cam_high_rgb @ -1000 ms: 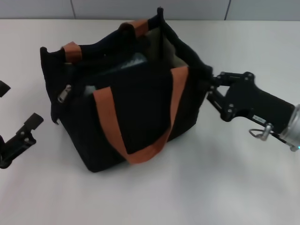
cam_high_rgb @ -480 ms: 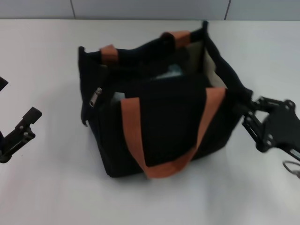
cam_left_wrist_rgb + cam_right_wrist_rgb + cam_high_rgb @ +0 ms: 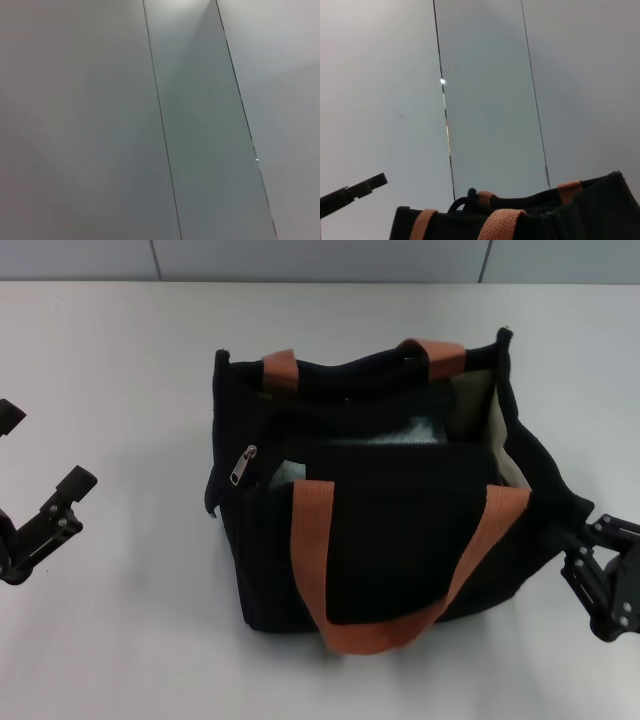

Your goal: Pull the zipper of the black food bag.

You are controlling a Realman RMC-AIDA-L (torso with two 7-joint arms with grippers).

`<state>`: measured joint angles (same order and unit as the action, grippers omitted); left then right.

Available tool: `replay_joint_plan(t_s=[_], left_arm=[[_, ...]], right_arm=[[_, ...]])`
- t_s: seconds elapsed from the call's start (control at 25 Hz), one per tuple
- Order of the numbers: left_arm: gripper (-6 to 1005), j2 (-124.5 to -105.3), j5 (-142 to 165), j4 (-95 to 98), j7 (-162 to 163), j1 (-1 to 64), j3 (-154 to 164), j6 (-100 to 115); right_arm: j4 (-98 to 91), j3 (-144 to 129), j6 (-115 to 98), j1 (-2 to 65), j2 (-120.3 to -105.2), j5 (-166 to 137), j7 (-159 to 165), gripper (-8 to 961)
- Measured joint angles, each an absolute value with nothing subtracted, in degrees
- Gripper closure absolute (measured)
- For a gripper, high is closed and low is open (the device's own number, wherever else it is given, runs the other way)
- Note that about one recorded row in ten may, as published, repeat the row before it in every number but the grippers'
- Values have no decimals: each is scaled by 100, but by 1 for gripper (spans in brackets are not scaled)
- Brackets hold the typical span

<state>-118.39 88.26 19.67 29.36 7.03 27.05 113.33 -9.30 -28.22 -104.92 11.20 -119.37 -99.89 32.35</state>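
On the white table, the right gripper fingers pinch the boxy black fabric bag's corner; left gripper fingers wide.

— Where is the left gripper?
— At the far left edge of the head view, about mid-height. Its two black fingers stand well apart, jaws spread, with nothing between them. The arm behind it runs off the lower left edge.

— And the right gripper?
— Low at the right edge of the head view, only partly in frame. Its black linkage and finger bases show, pointing toward the frame's middle. Its fingers are nearly closed, on the bag's corner.

— Do the wrist views show either arm?
— The right wrist view shows one dark finger of the left gripper at its lower left edge.
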Motion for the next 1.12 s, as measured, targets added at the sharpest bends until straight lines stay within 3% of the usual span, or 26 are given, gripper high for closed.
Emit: replay_joint_plan(t_s=[0.72, 0.96, 1.12], left_arm=[[195, -11839, 8788, 1557, 2480, 532, 2390, 11258], [196, -11835, 8788, 1557, 2475, 457, 2267, 11196], [197, -11862, 8814, 1404, 1944, 325, 2060, 10934]], right_arm=[[-841, -2276, -10969, 786, -11912, -9951, 3307, 791], [-998, -1167, -11478, 589, -11909, -9937, 3548, 552], [-1048, -436, -11792, 721, -11912, -9933, 3952, 328]])
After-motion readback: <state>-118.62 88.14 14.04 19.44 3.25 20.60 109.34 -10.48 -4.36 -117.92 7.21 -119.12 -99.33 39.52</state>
